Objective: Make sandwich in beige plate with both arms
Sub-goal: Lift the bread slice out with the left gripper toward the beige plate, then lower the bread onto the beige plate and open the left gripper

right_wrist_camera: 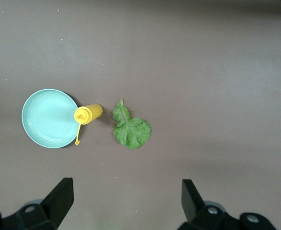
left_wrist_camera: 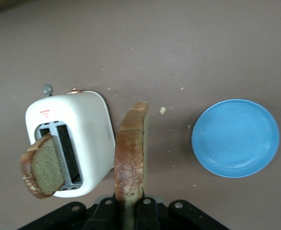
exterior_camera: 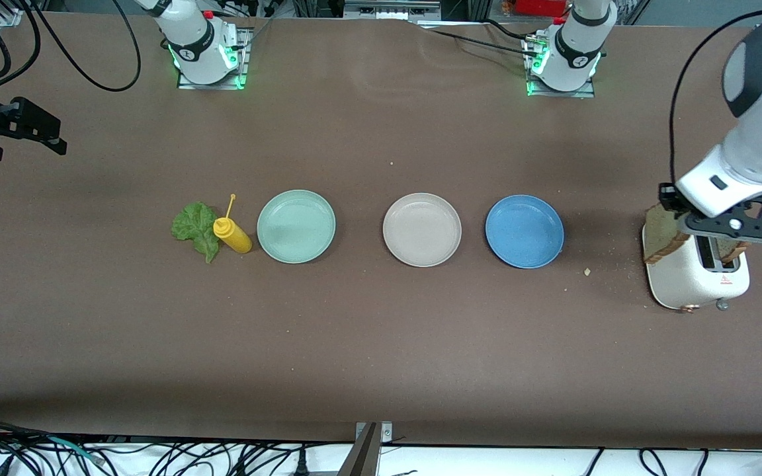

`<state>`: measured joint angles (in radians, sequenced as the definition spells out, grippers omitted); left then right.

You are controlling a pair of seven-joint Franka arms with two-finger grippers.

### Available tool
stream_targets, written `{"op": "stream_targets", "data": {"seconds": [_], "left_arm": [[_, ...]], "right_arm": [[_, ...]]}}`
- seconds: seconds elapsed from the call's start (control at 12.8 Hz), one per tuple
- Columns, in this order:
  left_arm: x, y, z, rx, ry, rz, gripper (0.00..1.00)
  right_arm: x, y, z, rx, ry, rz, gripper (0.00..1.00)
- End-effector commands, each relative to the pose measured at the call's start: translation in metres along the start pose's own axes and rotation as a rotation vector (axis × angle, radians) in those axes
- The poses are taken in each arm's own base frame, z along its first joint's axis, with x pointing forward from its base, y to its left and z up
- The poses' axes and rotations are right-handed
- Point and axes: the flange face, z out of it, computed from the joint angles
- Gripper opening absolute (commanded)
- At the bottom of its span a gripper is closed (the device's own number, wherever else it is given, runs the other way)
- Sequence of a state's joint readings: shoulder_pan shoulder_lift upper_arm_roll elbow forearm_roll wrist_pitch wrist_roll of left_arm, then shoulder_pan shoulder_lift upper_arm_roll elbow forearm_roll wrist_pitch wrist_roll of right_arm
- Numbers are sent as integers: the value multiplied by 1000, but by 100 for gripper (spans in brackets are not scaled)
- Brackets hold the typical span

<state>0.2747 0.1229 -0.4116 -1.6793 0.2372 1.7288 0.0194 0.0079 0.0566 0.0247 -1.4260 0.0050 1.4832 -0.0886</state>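
Brown bread slice (left_wrist_camera: 129,158) clenched in the left gripper (left_wrist_camera: 129,206) over the toaster (exterior_camera: 695,277) — beige plate (exterior_camera: 422,229), at nine o'clock, bare. Right gripper (right_wrist_camera: 127,199) waits open over lettuce (right_wrist_camera: 129,128); assembly all remains.

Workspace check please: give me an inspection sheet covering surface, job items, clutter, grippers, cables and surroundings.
Surface: brown table, crumbs near the toaster.
Job's things: beige plate bare; lettuce leaf on the table beside the yellow bottle; one bread slice held, a second slice in the toaster slot.
Clutter: mint-green plate, blue plate.
Grippers: left gripper shut on the bread slice beside the toaster; right gripper open, waiting over the lettuce.
Cables: black cables at the table edges.
Surroundings: two white robot arm bases at the back edge of the table.
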Motion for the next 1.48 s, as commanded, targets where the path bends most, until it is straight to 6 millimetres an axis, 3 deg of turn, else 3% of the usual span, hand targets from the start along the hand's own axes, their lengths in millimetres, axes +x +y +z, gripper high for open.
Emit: {"op": "stream_targets", "data": {"seconds": [0.0,0.23,0.39,0.55,1.01,1.4], "left_arm": [[4,32,-10,-66,-6,-14,0],[17,86,12,-274,-65,-35,0],[27,109,39,-451,-141,-59,0],[48,130,53,-617,-179,-69,0],[107,224,143,-976,-322,-27,0],[101,245,205,-1104,-254,176,0]], "right_arm": [[-3,1,-6,21,-3,-8,100],[-3,0,-5,22,-6,-8,100],[-4,-2,-6,22,-6,-11,100],[-4,-2,-6,22,-6,-11,100],[-4,-2,-6,22,-6,-11,100],[-4,0,-4,23,-15,-8,100]]}}
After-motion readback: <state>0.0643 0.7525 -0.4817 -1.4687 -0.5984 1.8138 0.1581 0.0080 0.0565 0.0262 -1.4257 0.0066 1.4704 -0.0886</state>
